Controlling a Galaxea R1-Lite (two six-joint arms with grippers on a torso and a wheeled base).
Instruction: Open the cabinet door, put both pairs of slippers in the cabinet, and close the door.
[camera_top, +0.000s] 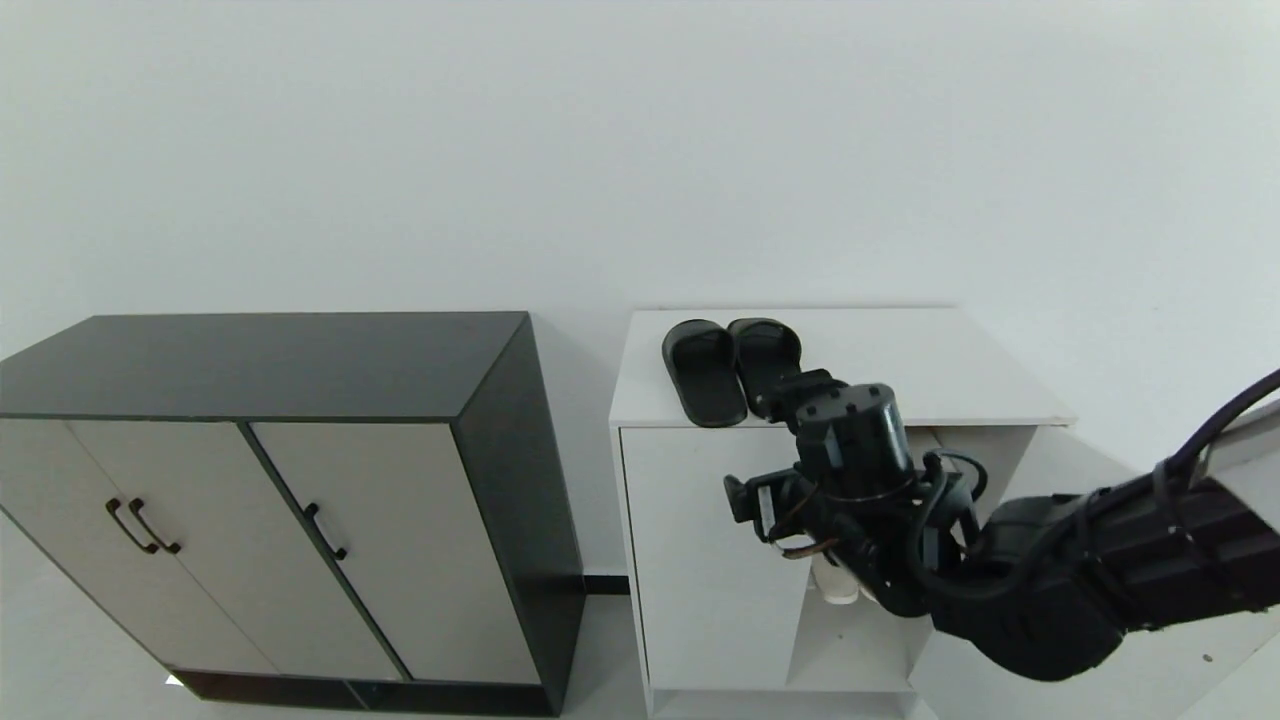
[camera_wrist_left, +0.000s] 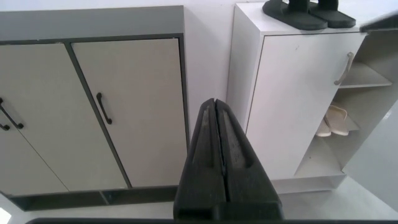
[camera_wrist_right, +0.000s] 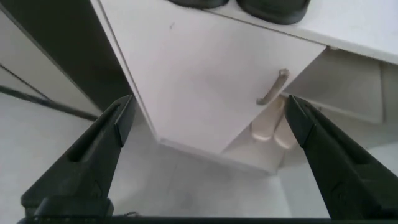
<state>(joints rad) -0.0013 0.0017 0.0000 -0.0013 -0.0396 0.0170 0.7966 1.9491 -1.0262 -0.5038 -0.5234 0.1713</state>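
Head view, lower left of the frame: a dark cabinet (camera_top: 300, 370) stands with its pale fronts shut. At centre is the white cabinet (camera_top: 900, 370), its door (camera_top: 700, 560) swung open, with 1 pair of black slippers (camera_top: 730, 370) on top and 1 pair of pale slippers (camera_top: 835, 585) on a shelf inside, while the right arm (camera_top: 1050, 580) crosses that opening from the lower right. Left wrist view has the left gripper (camera_wrist_left: 219, 155) pressed together and empty, facing both cabinets, and right wrist view has the right gripper (camera_wrist_right: 208, 106) spread wide and empty before the door's handle (camera_wrist_right: 272, 87).

Black slippers (camera_top: 730, 370) lie atop the white cabinet (camera_top: 950, 360) (door (camera_top: 700, 560) open), pale slippers (camera_wrist_left: 336, 121) inside.
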